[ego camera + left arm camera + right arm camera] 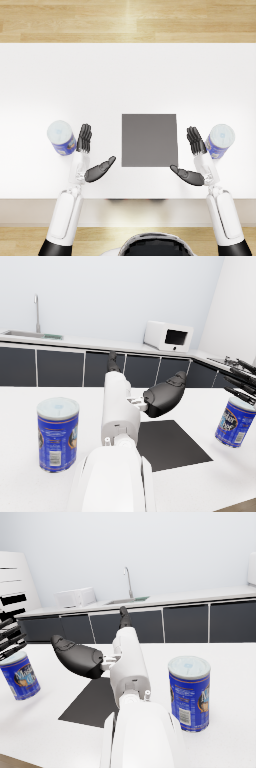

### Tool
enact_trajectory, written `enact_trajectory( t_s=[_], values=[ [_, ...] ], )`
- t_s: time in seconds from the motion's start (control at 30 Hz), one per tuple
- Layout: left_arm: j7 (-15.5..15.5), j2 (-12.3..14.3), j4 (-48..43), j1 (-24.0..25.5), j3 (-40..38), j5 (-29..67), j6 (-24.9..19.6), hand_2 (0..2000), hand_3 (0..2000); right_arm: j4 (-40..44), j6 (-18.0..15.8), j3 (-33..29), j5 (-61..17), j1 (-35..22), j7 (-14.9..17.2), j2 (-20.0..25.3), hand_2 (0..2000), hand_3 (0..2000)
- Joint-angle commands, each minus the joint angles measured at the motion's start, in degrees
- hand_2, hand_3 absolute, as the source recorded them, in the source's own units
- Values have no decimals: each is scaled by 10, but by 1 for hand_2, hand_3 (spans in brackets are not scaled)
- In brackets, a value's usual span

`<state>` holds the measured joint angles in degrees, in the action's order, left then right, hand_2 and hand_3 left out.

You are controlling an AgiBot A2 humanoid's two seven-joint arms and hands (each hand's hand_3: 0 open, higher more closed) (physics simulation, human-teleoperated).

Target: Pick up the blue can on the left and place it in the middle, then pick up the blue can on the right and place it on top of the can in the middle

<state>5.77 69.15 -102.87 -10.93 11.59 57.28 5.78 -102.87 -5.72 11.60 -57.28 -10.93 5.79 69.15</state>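
- Cans stand upright near the worktop's front edge: left can [62, 138], right can [220, 140], dark mat [149, 140] between.
- Left hand [90, 155] wide, empty, beside its can; right hand [194, 157] likewise.
- Wrap the left can squarely at mid-height, lift straight.

Left hand [162, 398] open, apart from upright blue can [58, 433] beside dark mat [172, 445].

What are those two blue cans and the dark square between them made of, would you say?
The left blue can and the right blue can look like metal tins: pale, faintly shiny lids, with glossy printed blue labels that could be paper or film. The dark square mat looks flat, thin and matte grey, with no shine, so perhaps rubber or card; the pictures cannot settle which.
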Motion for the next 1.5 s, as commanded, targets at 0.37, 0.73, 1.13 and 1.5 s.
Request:
enact_trajectory(
  t_s=[0.37,0.73,1.13,1.5],
  values=[
    [0,0,0,0,0,0,0,0,0,0,0,0,0,0,0,0,0,0],
    [0,0,0,0,0,0,0,0,0,0,0,0,0,0,0,0,0,0],
    [-56,24,-36,-62,-144,153,-56,0,0,-71,56,-132,-153,-14,-56,21,0,0],
    [-58,31,16,-53,-236,314,-58,0,0,-29,57,-210,-290,9,-58,33,0,0]
  ],
)
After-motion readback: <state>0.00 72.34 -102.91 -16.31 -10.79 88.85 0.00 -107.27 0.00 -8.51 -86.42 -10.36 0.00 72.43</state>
